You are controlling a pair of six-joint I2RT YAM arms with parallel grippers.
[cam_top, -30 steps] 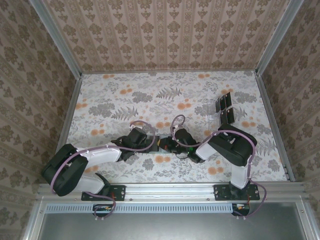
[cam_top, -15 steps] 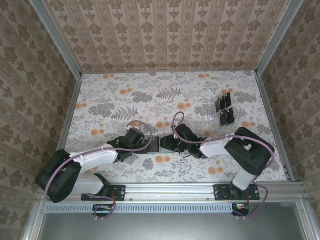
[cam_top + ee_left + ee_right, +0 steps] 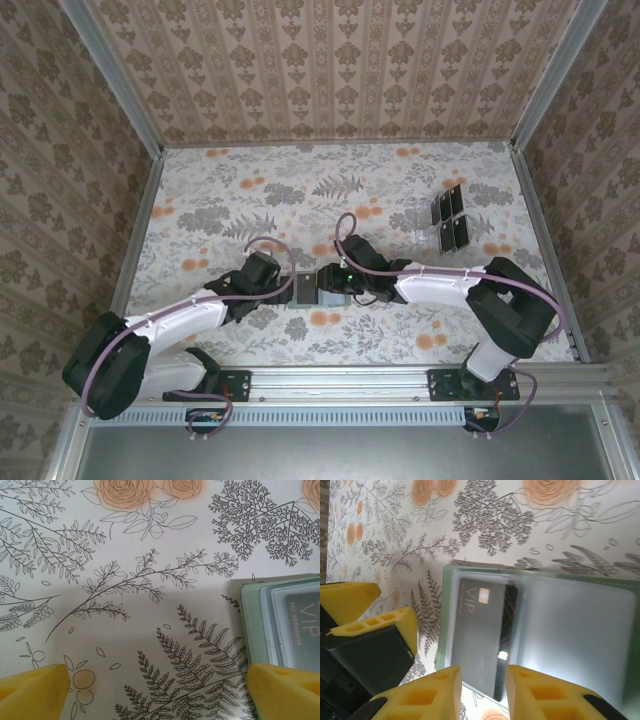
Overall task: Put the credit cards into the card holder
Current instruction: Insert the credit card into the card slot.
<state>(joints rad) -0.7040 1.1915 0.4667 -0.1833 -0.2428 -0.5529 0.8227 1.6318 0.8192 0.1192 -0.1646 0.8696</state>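
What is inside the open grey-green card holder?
A glossy black card marked VIP lies in a clear pocket of the flat grey-green card holder. The dark strip beside it may be another card; anything beneath is covered.

Wears white shells on the long links and black housings at the joints, left arm (image 3: 185,318) and right arm (image 3: 436,285) alike. Trails a purple cable (image 3: 337,232) in loops along each. Ends in yellow fingers (image 3: 447,690) with square hollows, on black mounts. Shows a small green light (image 3: 347,264) at the right wrist.
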